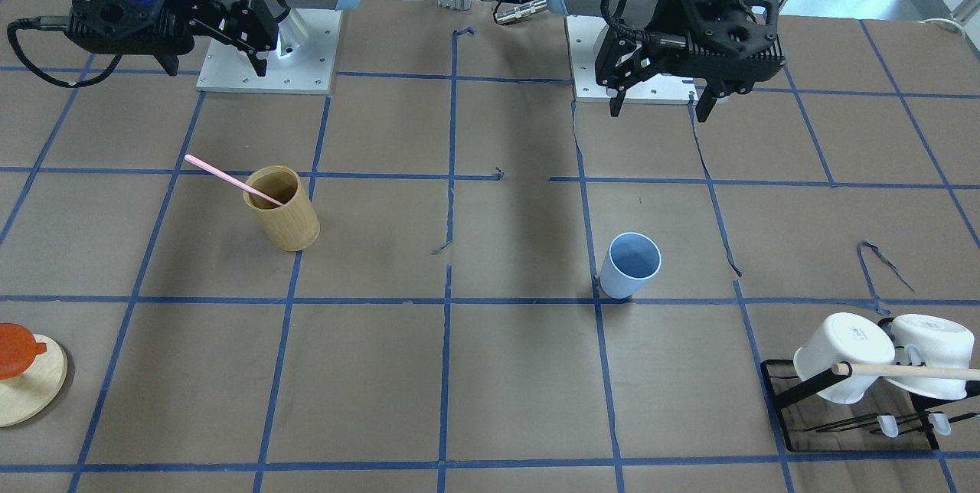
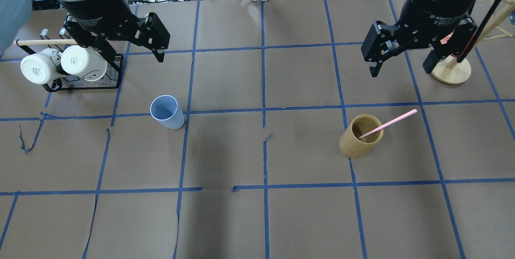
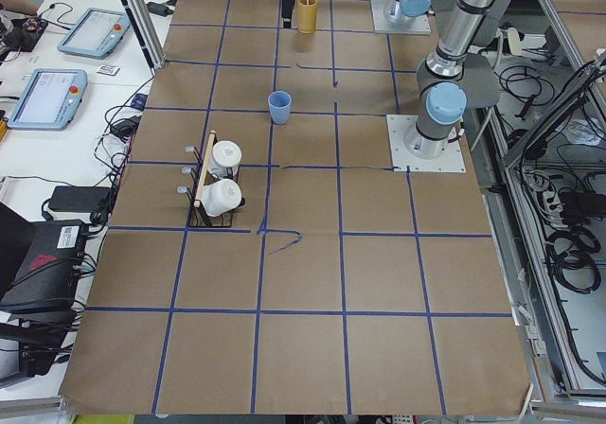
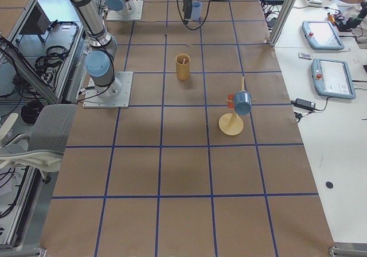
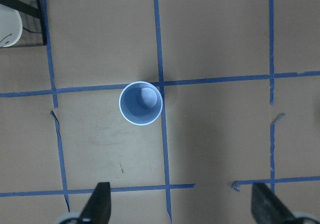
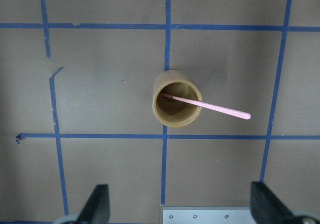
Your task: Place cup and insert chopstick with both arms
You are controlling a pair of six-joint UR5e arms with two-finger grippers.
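Both released: left gripper raised behind upright blue cup, mug rack beside; right gripper behind bamboo holder containing leaning pink chopstick.

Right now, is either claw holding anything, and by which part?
Nothing is held: the left claw and right claw hang open and empty; blue cup stands free, pink chopstick leans in the bamboo cup.

I've got bare worktop all round the blue cup and the bamboo holder. The pink chopstick leans out over the holder's rim, so that side's blocked. A mug rack and a wooden stand crowd the far corners.
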